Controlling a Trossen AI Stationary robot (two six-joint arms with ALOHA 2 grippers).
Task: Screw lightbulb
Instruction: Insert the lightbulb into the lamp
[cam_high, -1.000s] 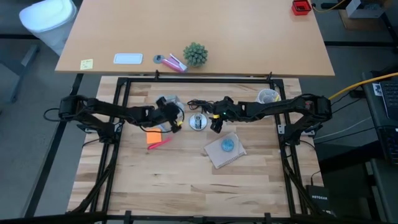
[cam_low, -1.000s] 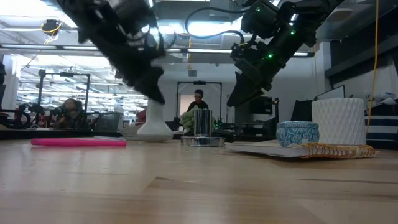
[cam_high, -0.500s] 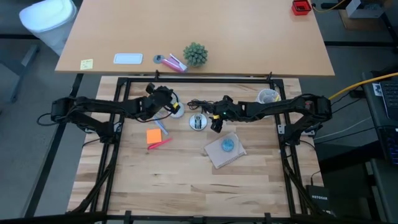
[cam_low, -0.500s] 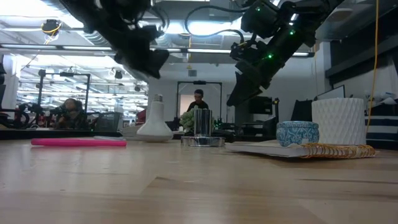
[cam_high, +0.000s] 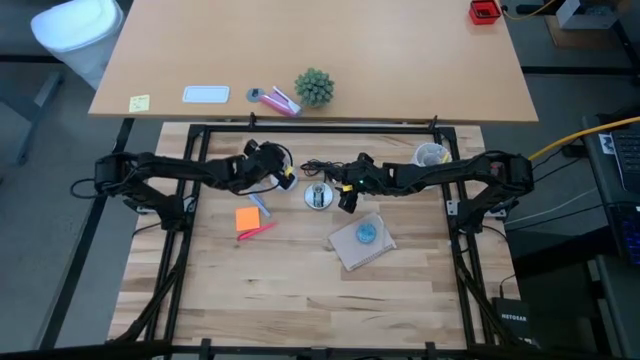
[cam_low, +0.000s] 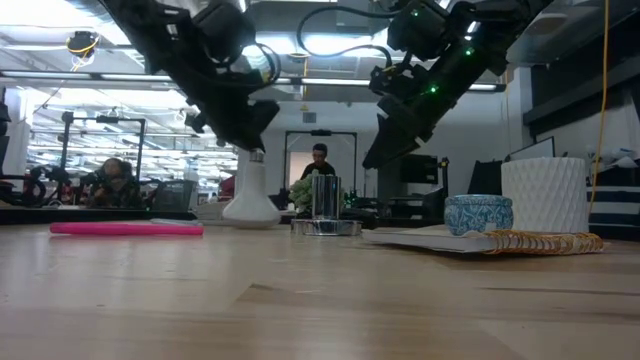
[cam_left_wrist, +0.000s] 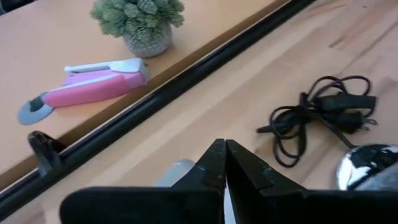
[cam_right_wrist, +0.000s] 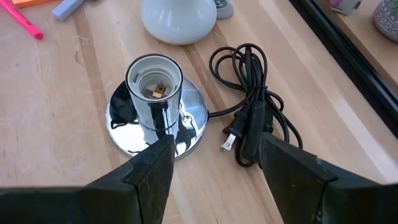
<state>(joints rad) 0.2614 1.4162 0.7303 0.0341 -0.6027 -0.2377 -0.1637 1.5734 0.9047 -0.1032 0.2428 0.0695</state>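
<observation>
The lightbulb stands on its white globe on the table, with its grey screw base pointing up, just left of the shiny metal socket. My left gripper is shut and hovers right at the top of that base, slanting down from the left. My right gripper is open and hangs above and to the right of the socket, with nothing between its fingers. The socket's black cord lies coiled on the far side of it. My left gripper's shut fingertips stand right beside the top of the bulb's screw base. Whether they touch it I cannot tell.
A pink marker and an orange note lie left of centre. A notebook carrying a blue round blob lies right of the socket. A white cup stands at the far right. The black frame rail borders the far edge.
My left gripper, shut throughout, has risen off the bulb's neck and swung toward the table's far left. It has then come back over the bulb's screw base, rolling a little. The bulb has stayed standing in place.
</observation>
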